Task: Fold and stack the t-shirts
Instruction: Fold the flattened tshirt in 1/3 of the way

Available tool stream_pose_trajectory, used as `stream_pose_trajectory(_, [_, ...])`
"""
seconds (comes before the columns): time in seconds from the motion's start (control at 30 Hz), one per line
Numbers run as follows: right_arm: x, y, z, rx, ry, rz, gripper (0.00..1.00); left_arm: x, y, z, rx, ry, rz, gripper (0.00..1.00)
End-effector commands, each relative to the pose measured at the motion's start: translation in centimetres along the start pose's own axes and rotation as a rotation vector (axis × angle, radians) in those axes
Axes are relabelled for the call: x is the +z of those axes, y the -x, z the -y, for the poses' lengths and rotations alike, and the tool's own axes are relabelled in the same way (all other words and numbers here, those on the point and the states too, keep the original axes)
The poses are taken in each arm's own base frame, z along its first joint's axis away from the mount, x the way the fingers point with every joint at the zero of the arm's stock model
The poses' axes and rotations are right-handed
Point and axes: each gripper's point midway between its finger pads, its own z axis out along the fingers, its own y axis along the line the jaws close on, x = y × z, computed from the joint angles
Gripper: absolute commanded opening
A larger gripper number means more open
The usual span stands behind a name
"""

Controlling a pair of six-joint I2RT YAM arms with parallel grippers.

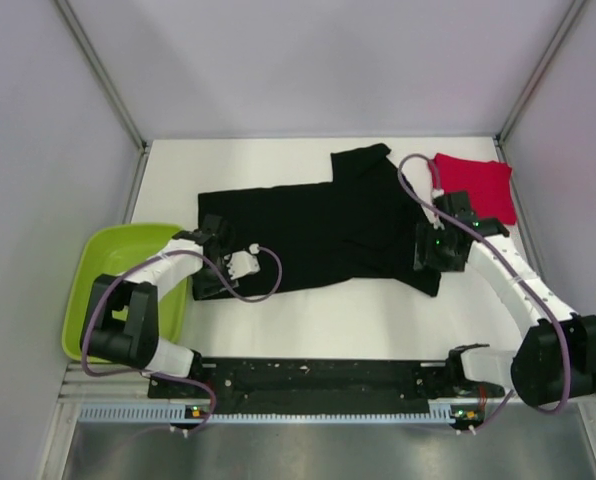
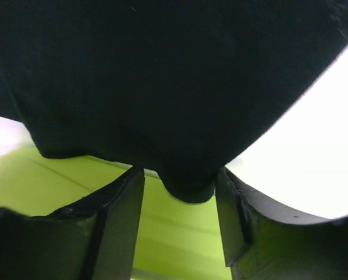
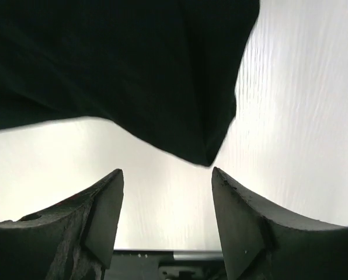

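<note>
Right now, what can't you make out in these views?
Top view: the left arm covers part of the green tray and the black shirt's left edge.
Top view: the right arm hides the red shirt's near-left corner.
Left wrist: the blurred black shirt blocks most of the table.

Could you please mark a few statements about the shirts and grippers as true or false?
1. The black t-shirt lies spread out on the table. True.
2. The red t-shirt is stacked on the black one. False: it lies folded beside it, at the table's far right corner.
3. The right gripper is open. True.
4. The left gripper is shut on the black t-shirt. False: it is open, at that shirt's edge.
</note>
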Motion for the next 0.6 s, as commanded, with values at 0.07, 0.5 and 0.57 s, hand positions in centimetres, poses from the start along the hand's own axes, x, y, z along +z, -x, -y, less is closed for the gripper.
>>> stream_pose_trajectory(0.07, [4.0,-5.2,0.3,0.163,0.041,-0.077,0.62,1.8,1.1,-1.8,-0.018,0.092,0.042,0.33])
stream_pose_trajectory(0.5, [4.4,-5.9,4.6,0.404,0.028,-0.059,0.0,-1.5,-2.4,-4.8,-0.063,0.222,-0.03,0.0])
stream_pose_trajectory(0.57, [2.5,-5.0,4.9,0.419,0.01,-0.01,0.0,-2.3,-2.7,-4.6,-0.055,0.199,-0.037,0.0])
